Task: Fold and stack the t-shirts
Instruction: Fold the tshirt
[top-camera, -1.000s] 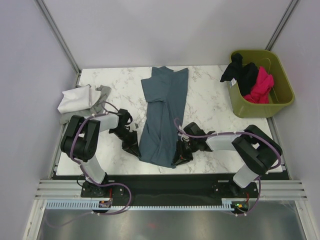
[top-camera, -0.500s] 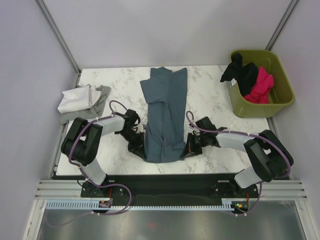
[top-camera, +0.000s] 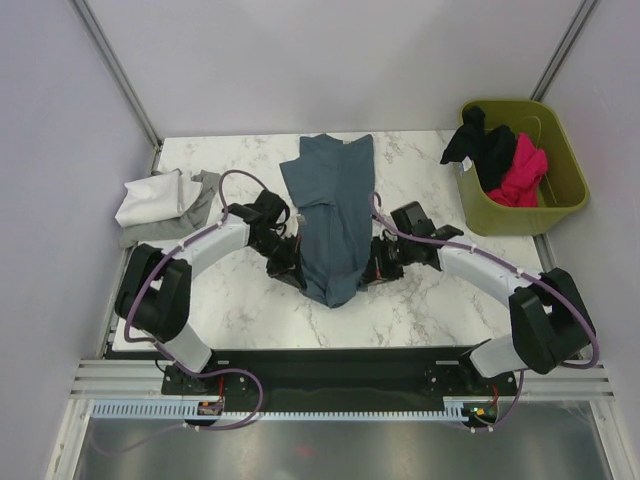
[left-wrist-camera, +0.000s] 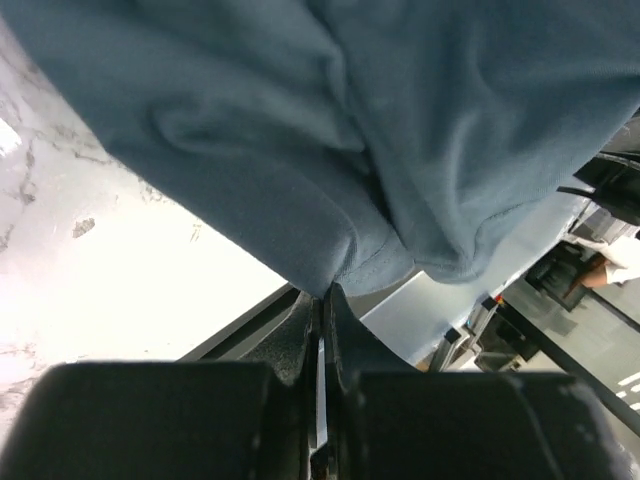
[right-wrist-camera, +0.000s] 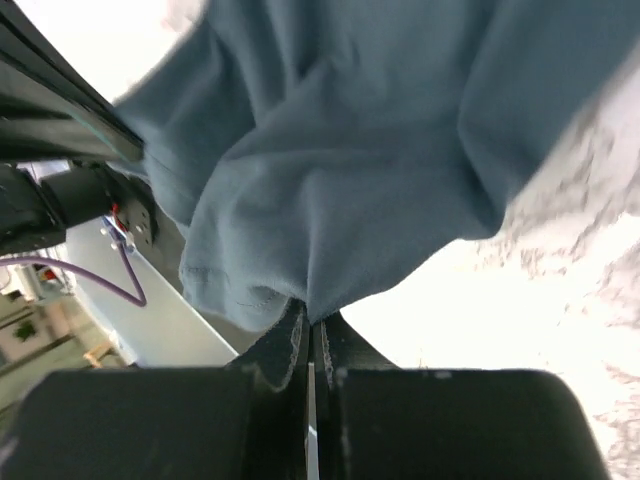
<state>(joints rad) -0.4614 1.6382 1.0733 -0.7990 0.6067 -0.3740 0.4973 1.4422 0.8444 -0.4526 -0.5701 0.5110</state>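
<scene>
Both arms have lifted the near hem of the blue-grey shirt (top-camera: 335, 200) and carried it from the near table (top-camera: 220, 300) edge to mid-table, toward the collar. Left gripper (left-wrist-camera: 322, 298) and right gripper (right-wrist-camera: 309, 318) are each clenched on a hem corner, with the cloth sagging between them. Half-fold looks underway, hem not yet laid down. White shirt (top-camera: 150, 198) lies far left

Blue-grey t-shirt (top-camera: 335, 215) mid-table, near hem raised, white t-shirt (top-camera: 150, 200) left

Overhead looks down; wrist cameras (close up) share the t-shirt (top-camera: 335, 215).
</scene>
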